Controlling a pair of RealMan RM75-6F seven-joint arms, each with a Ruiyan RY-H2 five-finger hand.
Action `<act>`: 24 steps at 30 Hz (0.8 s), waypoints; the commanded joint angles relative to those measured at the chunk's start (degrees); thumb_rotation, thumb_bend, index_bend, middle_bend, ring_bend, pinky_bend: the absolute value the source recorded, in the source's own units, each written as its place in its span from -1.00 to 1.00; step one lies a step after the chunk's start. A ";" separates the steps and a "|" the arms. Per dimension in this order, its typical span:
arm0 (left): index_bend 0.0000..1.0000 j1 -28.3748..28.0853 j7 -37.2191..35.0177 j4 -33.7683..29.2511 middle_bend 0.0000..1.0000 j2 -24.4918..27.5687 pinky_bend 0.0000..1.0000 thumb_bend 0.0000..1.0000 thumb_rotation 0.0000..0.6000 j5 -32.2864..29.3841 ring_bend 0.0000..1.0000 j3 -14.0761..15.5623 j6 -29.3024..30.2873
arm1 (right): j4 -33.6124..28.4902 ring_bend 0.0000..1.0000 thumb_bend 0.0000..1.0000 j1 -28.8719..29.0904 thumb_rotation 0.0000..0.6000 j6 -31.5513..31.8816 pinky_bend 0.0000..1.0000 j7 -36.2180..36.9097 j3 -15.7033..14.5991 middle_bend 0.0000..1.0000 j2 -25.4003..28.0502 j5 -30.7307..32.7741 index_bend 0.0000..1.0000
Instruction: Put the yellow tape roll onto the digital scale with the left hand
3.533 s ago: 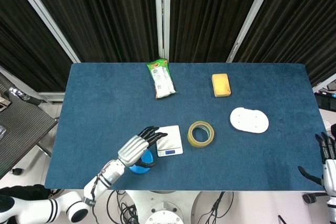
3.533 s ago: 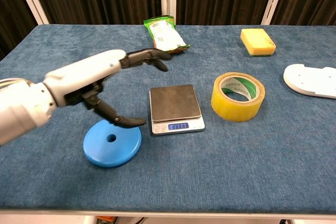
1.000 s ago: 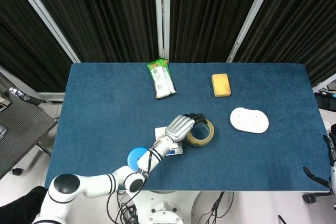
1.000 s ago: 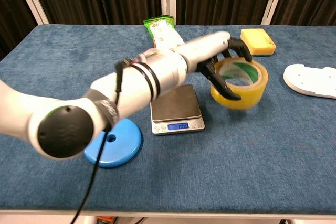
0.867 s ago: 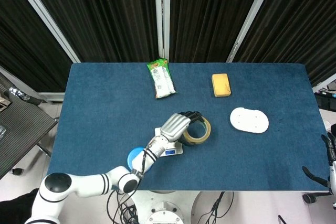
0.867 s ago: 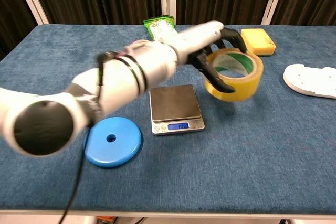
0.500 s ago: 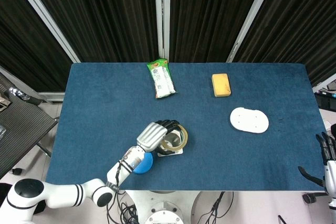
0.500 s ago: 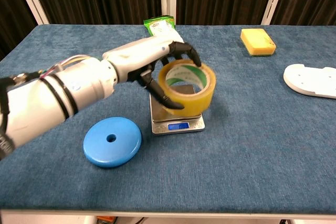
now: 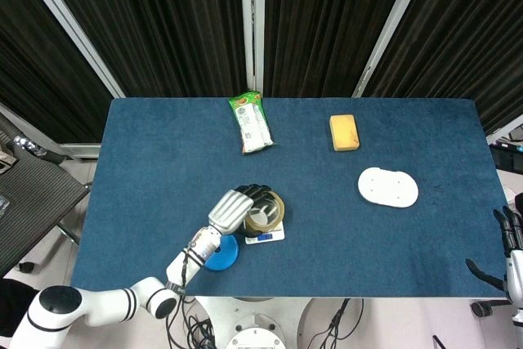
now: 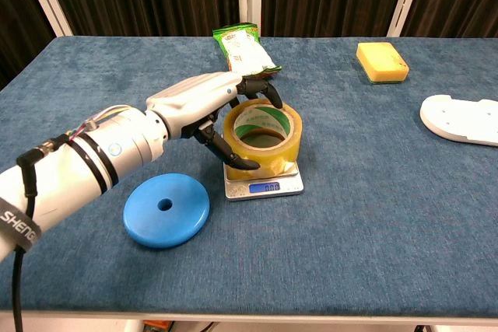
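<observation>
While resting on the digital scale, the yellow tape roll sits gripped by the left hand.

My left hand has a silver-grey shell and black fingers; my white forearm wears black bands and a thin cable.

I count one yellow tape roll and one digital scale under it, near the counter's middle. One blue disc lies at about 8 o'clock from the scale. One green snack packet sits at 12 o'clock, one yellow sponge at about 1 o'clock, and one white oval plate at 3 o'clock. I see two hands: the left hand and the right hand.
</observation>
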 commanded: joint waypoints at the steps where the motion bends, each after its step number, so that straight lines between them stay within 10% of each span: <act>1: -0.74 0.16 -1.81 -0.12 -0.80 0.44 -0.61 -0.65 1.00 1.12 -0.92 0.41 -0.31 | 0.00 -1.00 -0.86 0.08 1.00 -0.11 -1.00 -0.01 0.08 -1.00 -0.04 0.10 -1.00; 13: -0.89 2.23 -0.92 -7.82 -1.00 6.84 -0.82 -0.73 1.00 2.85 -1.00 1.15 1.22 | 0.44 -1.00 -0.86 -0.12 1.00 0.28 -1.00 0.40 0.04 -1.00 -0.27 0.09 -1.00; 24: -0.86 19.42 11.26 -23.64 -0.97 30.27 -0.91 -0.74 1.00 3.52 -1.00 9.13 19.81 | 0.26 -1.00 -0.87 -0.53 1.00 3.12 -1.00 -1.69 -0.42 -1.00 -0.65 -2.04 -1.00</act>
